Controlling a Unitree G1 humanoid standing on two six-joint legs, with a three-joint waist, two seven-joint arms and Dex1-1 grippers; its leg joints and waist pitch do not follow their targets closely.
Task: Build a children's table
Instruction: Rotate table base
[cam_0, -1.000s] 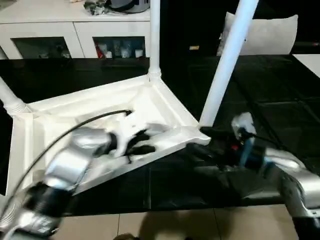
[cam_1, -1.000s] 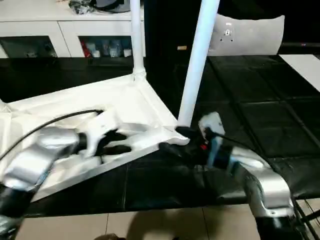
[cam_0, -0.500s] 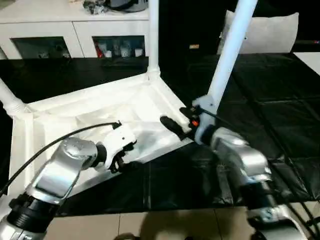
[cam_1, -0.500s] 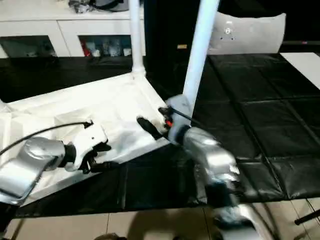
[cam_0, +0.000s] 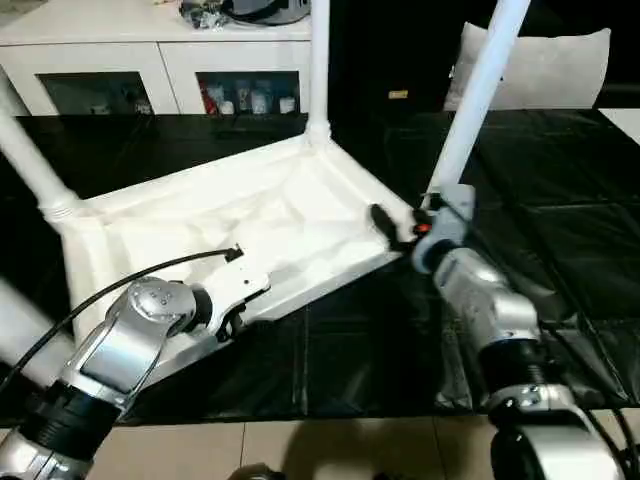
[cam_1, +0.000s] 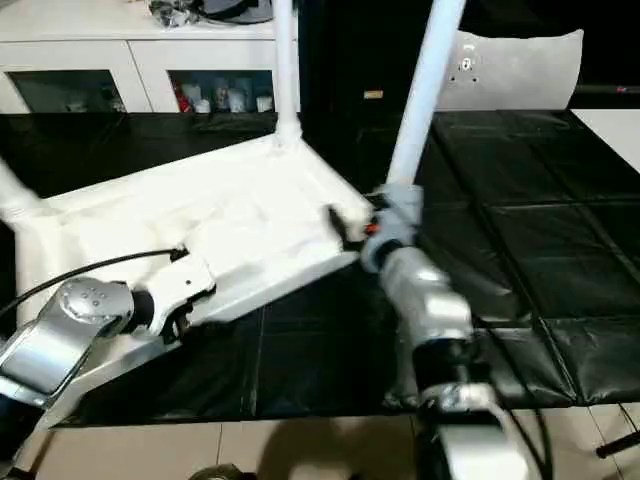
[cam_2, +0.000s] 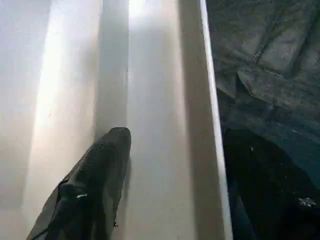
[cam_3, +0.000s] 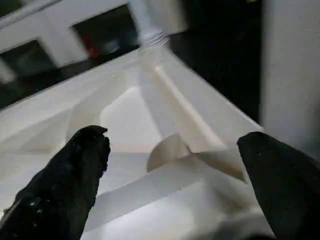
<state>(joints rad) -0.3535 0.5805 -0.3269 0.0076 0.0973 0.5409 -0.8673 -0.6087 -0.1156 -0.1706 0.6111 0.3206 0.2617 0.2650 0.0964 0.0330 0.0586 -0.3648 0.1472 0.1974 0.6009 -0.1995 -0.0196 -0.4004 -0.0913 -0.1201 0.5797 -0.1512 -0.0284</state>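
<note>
Nearest: left gripper (cam_0: 232, 318) sits at the near long edge of the upturned table top (cam_0: 250, 215). The left wrist view shows one black finger (cam_2: 95, 185) lying on the white inner surface and the other outside the rim, so the jaws straddle the edge part-open; whether they actually pinch it, cannot tell.

Further in: right gripper (cam_3: 175, 170) spread wide over the top's near right corner, nothing between the fingers. It points into the ribbed underside beside the base of the right leg (cam_0: 475, 95).

Table top lies underside up, tilted, on the black-covered work table (cam_0: 560, 200).

Legs seated: right leg, far leg (cam_0: 319, 60), left leg (cam_0: 30, 160). A blurred white shape at the near left edge may be the fourth leg; socket there not visible.

Judgement: assembly nearly done; fourth leg to confirm, then turning upright.

Beyond: white cabinet (cam_0: 160, 60).
</note>
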